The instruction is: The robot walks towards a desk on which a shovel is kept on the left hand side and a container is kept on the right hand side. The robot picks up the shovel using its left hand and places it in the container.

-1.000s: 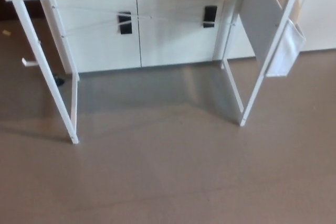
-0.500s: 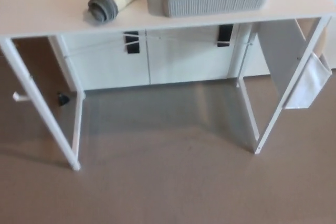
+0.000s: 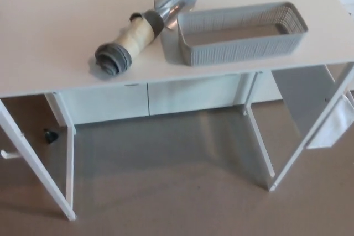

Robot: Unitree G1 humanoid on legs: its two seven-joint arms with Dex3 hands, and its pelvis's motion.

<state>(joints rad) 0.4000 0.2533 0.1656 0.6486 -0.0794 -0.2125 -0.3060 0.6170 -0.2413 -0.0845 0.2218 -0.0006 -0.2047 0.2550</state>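
The shovel (image 3: 141,32) lies on the white desk (image 3: 55,37), left of centre. Its handle is cream with grey ends and points toward the near left. Its shiny metal scoop (image 3: 176,2) points to the far right. A grey mesh container (image 3: 242,31) stands just right of the shovel, long side across the desk, and looks empty. The scoop's tip lies close to the container's far left corner. Neither of my hands shows in the head view.
The desk stands on thin white legs (image 3: 38,169) over a brown floor. White cabinet doors (image 3: 149,100) show behind it under the top. A white fabric pocket (image 3: 334,125) hangs at the desk's right side. A small dark object (image 3: 51,135) lies on the floor at left.
The whole picture has shifted: the camera has tilted up or come closer, so the shovel and container now show in full. Nothing on the desk has moved.
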